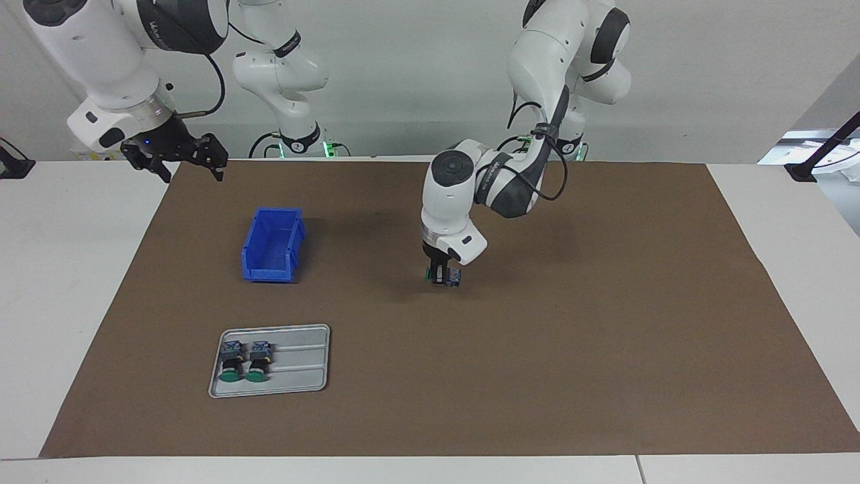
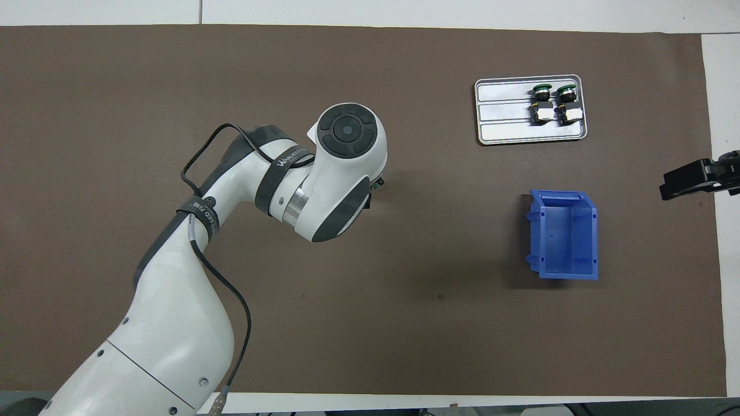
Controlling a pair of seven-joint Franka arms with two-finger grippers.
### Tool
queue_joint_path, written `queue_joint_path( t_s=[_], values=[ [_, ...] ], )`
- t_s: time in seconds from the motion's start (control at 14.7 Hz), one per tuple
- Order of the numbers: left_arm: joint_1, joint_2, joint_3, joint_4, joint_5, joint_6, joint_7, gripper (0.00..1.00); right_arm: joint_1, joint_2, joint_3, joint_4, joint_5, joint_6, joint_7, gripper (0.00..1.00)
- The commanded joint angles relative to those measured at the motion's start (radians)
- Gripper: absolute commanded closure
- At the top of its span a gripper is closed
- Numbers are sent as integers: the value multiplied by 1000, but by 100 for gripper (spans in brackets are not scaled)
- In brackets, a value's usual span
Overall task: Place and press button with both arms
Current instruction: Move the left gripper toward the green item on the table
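Note:
My left gripper [image 1: 441, 277] is low over the middle of the brown mat and is shut on a button [image 1: 451, 275], whose green cap and blue-grey base stick out on either side of the fingers. I cannot tell whether the button touches the mat. In the overhead view the wrist hides it except for a green edge [image 2: 378, 184]. Two more buttons [image 1: 232, 361] [image 1: 258, 361] lie side by side on a grey tray [image 1: 302, 366]. My right gripper [image 1: 193, 175] is open and empty, raised over the mat's edge at the right arm's end, and its tip shows in the overhead view [image 2: 691, 180].
An empty blue bin [image 1: 272, 245] stands on the mat [image 1: 537, 370], nearer to the robots than the tray [image 2: 503, 115]. It also shows in the overhead view [image 2: 563, 234]. Bare white table surrounds the mat.

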Motion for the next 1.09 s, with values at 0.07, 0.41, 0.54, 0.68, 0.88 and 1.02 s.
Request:
queue_joint_path(
  t_s=[0.07,0.41,0.54,0.68,0.88,1.02],
  values=[
    [54,-119,2,-153,-183,25,180,96,-2,-13,2,-12,5,6,10,2],
    [117,-182,0,-288,-471,145,458,96,-2,-13,2,-12,5,6,10,2],
    [126,-188,0,-318,-594,209,539,96,-2,-13,2,-12,5,6,10,2],
    [126,-202,0,-364,-712,269,616,94,-2,-13,2,-12,6,6,10,2],
    [158,-214,2,-400,-878,289,746,93,-2,-13,2,-12,5,6,10,2],
    [177,-234,0,-452,-1017,289,863,92,-2,-13,2,-12,5,6,10,2]
  ],
)
